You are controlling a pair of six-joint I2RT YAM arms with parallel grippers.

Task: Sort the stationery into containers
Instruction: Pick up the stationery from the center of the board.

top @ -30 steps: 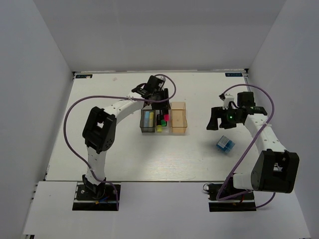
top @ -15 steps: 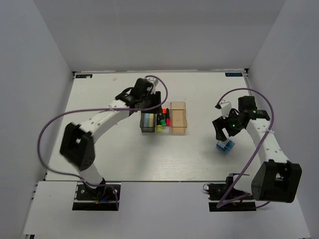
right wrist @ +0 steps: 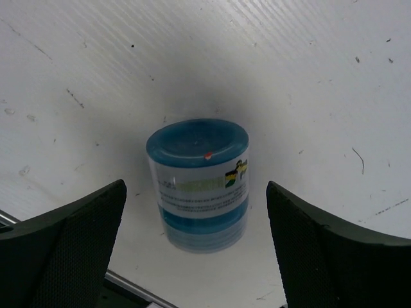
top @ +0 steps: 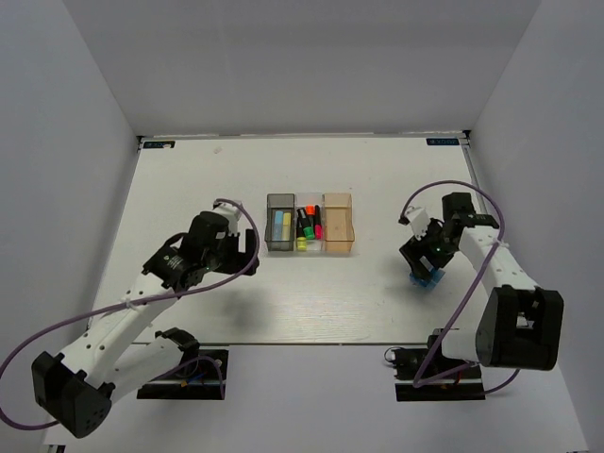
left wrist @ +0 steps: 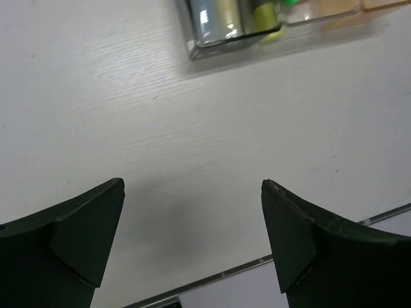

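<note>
Right claw is hanging wide open over the blue-white chunky item. Its fingers are sitting one on each side of the item, not touching it. The item is lying on its side on the white surface, at the right side, well apart from the bins. It is showing a round blue end and a white label band.

Left claw is also gaping wide, holding nothing, with only bare surface between the fingers. It is hovering on the near left side of the bins, apart from them. The near ends of the bins are just showing at the top edge of the left wrist view.

The three bins are sitting in a row mid-surface, touching side by side. The dark grey bin on the left is holding the pale blue and yellow blocks. The clear bin in the middle is holding the highlighters, with orange, pink, green and yellow ends showing. The orange-tan bin is sitting on the right end of the row.
</note>
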